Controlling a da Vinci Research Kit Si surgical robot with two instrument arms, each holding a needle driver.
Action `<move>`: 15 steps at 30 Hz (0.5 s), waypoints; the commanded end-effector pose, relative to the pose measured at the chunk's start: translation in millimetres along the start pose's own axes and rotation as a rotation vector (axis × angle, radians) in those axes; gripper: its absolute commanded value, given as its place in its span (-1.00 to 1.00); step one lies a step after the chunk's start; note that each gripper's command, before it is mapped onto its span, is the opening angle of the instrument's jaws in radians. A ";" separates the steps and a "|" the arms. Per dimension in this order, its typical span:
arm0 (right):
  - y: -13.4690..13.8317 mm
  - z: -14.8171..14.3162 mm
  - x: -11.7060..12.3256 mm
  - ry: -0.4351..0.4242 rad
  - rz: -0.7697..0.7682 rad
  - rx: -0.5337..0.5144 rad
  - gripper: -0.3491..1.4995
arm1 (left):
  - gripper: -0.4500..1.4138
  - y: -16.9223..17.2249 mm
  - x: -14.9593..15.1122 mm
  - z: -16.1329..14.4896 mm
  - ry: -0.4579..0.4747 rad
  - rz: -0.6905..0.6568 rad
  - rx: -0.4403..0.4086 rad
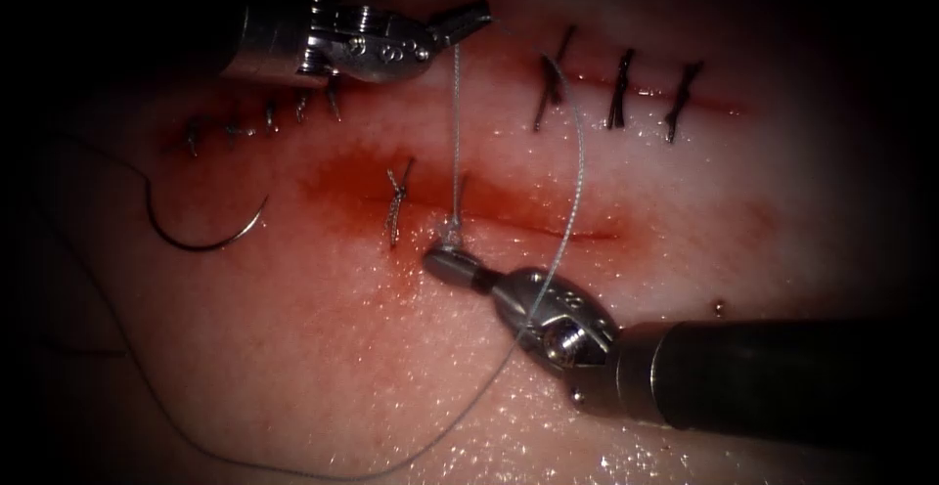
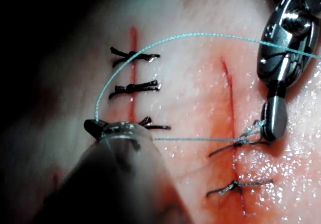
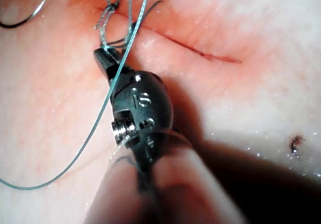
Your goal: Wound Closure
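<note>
Here, the tissue (image 1: 323,348) lies under both tools, its cut (image 1: 548,229) running rightward from just beyond the right tool's tip, with red fluid (image 1: 342,192) spread along it. The right tool (image 1: 442,263) has its jaws closed at the wound, gripping the thread (image 1: 456,133) right at the knot, beside a finished stitch (image 1: 395,206) on its left. The left tool (image 1: 469,18) sits well above it — jaws closed on the same thread, which runs straight between the two tips. A slack loop of thread passes over the right tool's wrist and trails across the tissue below it. The needle (image 1: 201,233) lies free on the tissue's surface, well off to the left of both tools — held by neither.
</note>
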 end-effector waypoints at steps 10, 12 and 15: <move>0.9 1.2 -1.6 -0.005 -0.025 -0.004 -1.00 | -1.00 -5.3 -2.3 6.5 -0.087 0.086 0.094; 0.9 1.2 -2.1 -0.013 -0.029 -0.004 -1.00 | -1.00 -5.4 -2.9 7.4 -0.093 0.098 0.101; 0.7 0.9 -2.7 -0.028 -0.034 0.003 -1.00 | -1.00 -5.8 -4.0 8.6 -0.097 0.118 0.132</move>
